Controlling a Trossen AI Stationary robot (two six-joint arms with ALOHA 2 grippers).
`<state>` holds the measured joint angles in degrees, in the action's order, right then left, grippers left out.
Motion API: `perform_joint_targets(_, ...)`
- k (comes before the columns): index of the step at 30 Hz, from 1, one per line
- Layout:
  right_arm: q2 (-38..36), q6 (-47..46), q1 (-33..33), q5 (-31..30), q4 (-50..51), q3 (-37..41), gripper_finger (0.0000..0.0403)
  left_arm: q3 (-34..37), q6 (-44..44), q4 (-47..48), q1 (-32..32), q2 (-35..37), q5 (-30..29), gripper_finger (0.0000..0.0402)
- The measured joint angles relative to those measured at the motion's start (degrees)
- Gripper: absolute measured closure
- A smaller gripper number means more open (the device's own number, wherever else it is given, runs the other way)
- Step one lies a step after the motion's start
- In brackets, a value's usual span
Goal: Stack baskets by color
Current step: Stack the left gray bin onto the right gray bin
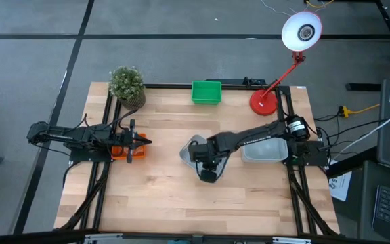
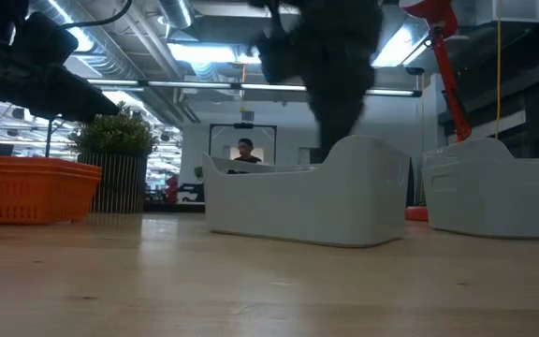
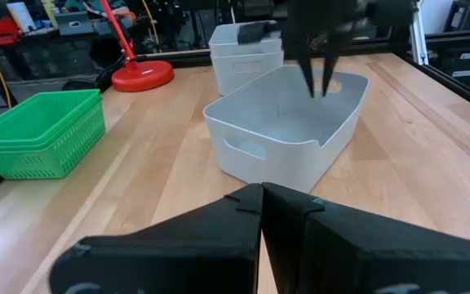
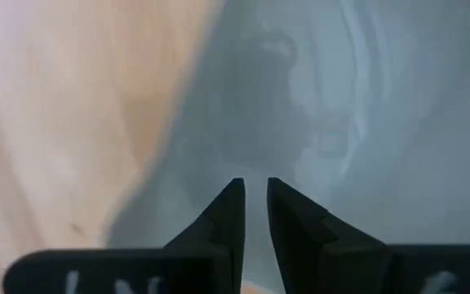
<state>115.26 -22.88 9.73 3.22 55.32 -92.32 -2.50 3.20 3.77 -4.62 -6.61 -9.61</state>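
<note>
Right claw moves over the grey basket; left claw, shut, waits beside the orange baskets

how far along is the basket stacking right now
Mostly done, it seems: green baskets sit nested at the table's far edge, an orange stack lies under the idle, shut left hand, and grey baskets are stacked on the right. In hand: nothing yet; the right hand is above a loose grey basket. Left: nesting it onto the grey stack.
</note>
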Motion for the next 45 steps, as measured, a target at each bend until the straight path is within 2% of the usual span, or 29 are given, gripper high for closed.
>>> perform_joint_targets(10,0.1,-5.4,-1.5,-3.3,2.5,11.0,0.0347,0.0,0.0,0.0,0.0,0.0,-0.1,0.0401)
perform_joint_targets(17,0.1,-4.7,-3.5,-12.4,2.4,11.0,0.0347,0.0,0.0,0.0,0.0,0.0,-0.3,0.0401)
perform_joint_targets(22,0.1,-2.0,-4.6,-12.7,2.4,9.9,0.0347,0.0,0.0,0.0,0.0,0.0,-0.3,0.0401)
perform_joint_targets(27,0.1,0.8,-4.5,-12.2,2.6,6.5,0.0347,0.0,0.0,0.0,0.0,0.0,-0.3,0.0401)
perform_joint_targets(32,0.1,7.2,-3.0,-10.3,4.8,-1.5,0.0347,0.0,0.0,0.0,0.0,0.0,-0.3,0.0401)
perform_joint_targets(38,0.0,14.0,-2.2,-11.2,8.2,-10.5,0.0347,0.0,0.0,0.0,0.0,0.0,-0.2,0.0401)
perform_joint_targets(45,0.0,14.2,-1.3,-11.1,9.1,-13.2,0.0347,0.0,0.0,0.0,0.0,0.0,-0.2,0.0401)
